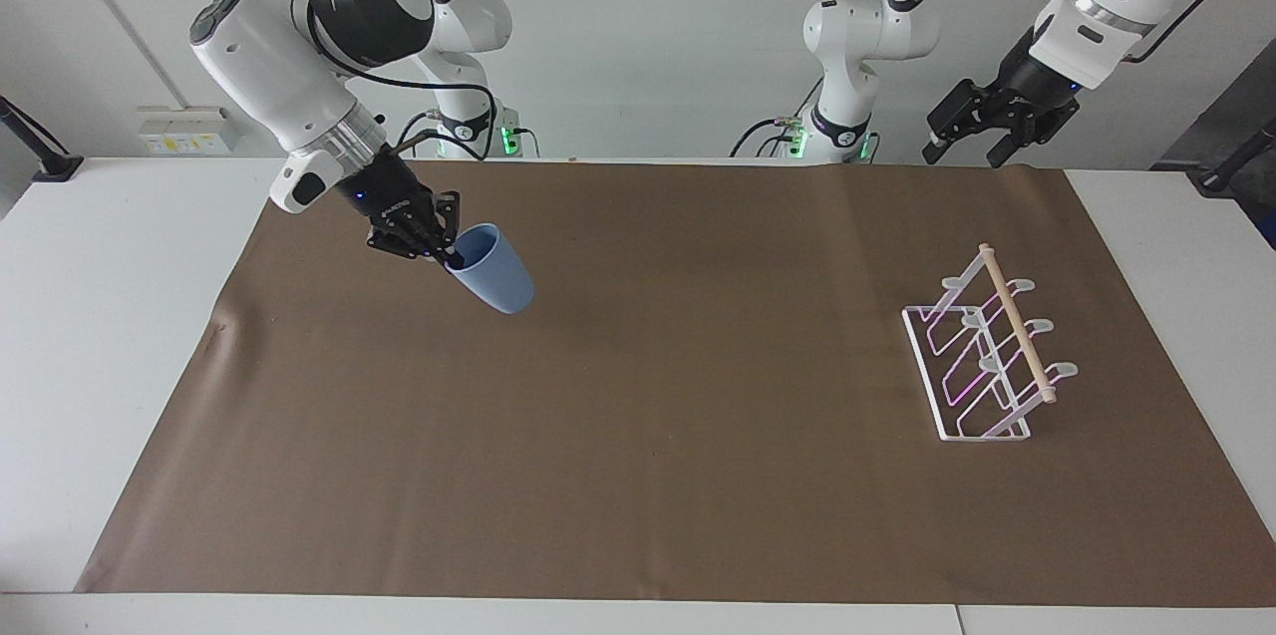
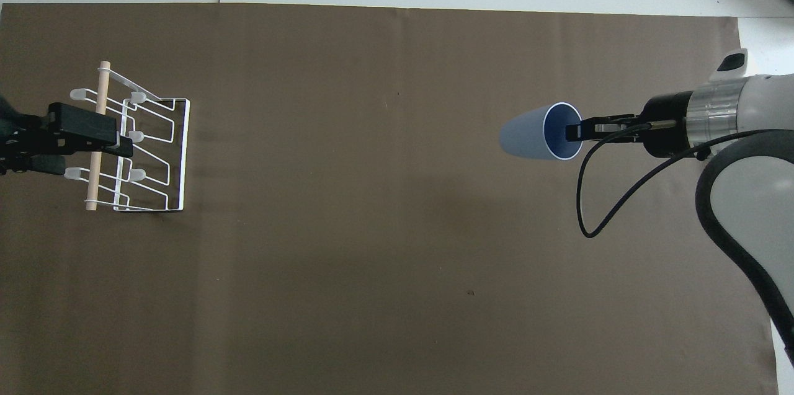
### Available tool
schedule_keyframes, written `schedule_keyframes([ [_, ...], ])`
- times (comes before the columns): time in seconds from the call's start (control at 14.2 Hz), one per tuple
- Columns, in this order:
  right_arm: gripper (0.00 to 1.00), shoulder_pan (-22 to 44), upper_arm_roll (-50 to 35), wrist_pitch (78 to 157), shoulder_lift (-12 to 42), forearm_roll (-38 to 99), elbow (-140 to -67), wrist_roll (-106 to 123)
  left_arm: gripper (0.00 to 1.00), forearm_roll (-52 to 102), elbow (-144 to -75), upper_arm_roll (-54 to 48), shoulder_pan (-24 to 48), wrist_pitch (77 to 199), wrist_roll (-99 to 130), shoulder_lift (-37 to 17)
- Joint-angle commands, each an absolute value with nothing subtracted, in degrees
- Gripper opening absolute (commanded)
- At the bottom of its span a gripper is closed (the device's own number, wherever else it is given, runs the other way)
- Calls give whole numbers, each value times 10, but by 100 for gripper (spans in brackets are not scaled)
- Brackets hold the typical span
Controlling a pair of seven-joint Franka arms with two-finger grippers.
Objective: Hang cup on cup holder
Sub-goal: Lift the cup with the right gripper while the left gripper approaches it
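Brown paper sheet covers most of the white table; the table shows bare at both ends and along the edge farthest from the robots.

Right gripper up in the air over the sheet, toward the right arm's end of the table. Its fingers pinch the rim of the light-blue cup, one finger inside the mouth and one outside. Cup is off the sheet, tilted hard, mouth turned back toward the gripper, tapered base pointing toward the middle of the table. In the overhead view the cup shows a darker blue inside with nothing in it. A black cable loops down from the right wrist and hangs beside the cup (clear of it).

Cup holder stands on the sheet toward the left arm's end, well apart from the cup: white wire rack, rectangular base, slanted loop prongs with rounded tips, pale wooden dowel across the top. No cup on any prong. Open brown sheet lies between cup and rack, apart from a small dark speck nearer the robots.

Left gripper hangs raised above the cup holder, at the left arm's end, fingers spread and holding nothing. From overhead the left gripper overlaps the dowel and prongs (the facing view shows it high above the table, not touching the rack).
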State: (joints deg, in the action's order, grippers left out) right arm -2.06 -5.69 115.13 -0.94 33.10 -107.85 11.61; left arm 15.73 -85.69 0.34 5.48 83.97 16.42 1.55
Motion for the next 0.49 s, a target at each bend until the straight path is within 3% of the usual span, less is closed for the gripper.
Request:
schedule_keyframes([
  [0.0, 0, -24, -67, 1137, -19, 420, -1081, 142, 100, 219, -856, -2, 47, 850, 254, 4],
  [0.42, 0, -13, -72, 1096, -42, 627, -1106, 140, 100, 327, -813, -23, 59, 884, 482, -53],
])
